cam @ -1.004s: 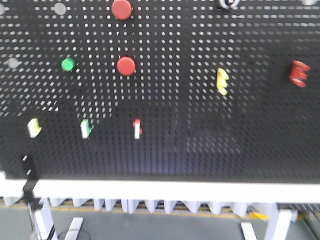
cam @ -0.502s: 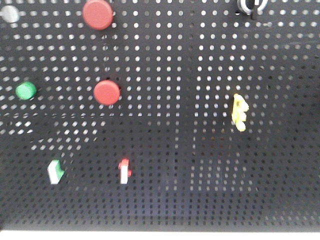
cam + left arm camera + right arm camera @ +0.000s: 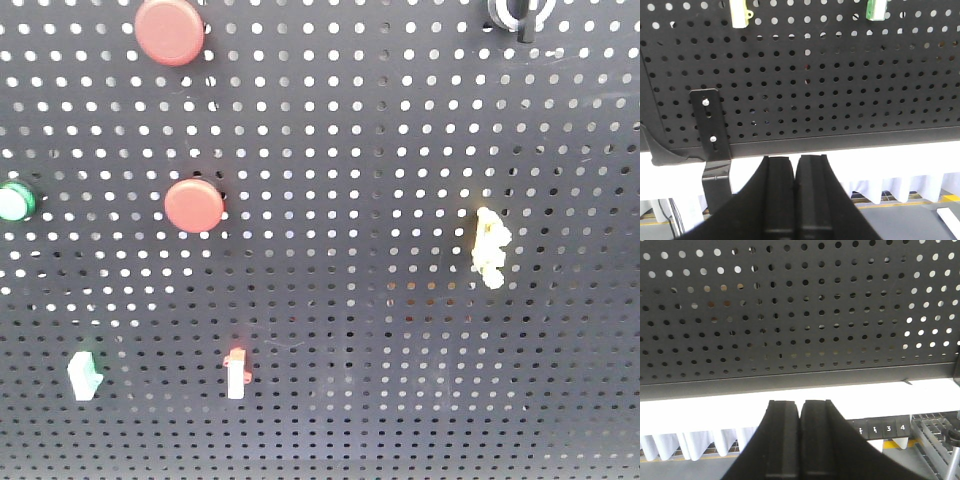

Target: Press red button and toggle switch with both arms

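In the front view a black pegboard [image 3: 400, 120] fills the frame. A red button [image 3: 194, 205] sits left of centre, and a larger red button [image 3: 170, 30] sits above it at the top edge. A white toggle switch with a red tip [image 3: 236, 373] is below them. Neither arm shows in this view. In the left wrist view my left gripper [image 3: 795, 160] is shut and empty, below the board's bottom edge. In the right wrist view my right gripper [image 3: 800, 404] is shut and empty, also below the board's edge.
A green button [image 3: 14, 201], a white-green switch [image 3: 83, 375], a yellow part [image 3: 489, 247] and a knob [image 3: 520, 12] are on the board. The left wrist view shows a yellow switch [image 3: 740, 12], a green switch [image 3: 875, 9] and a black bracket [image 3: 710, 130].
The front view has closed in on the board. The buttons and switches look larger, the white table edge has left the frame, and the green button has slid to the left edge.
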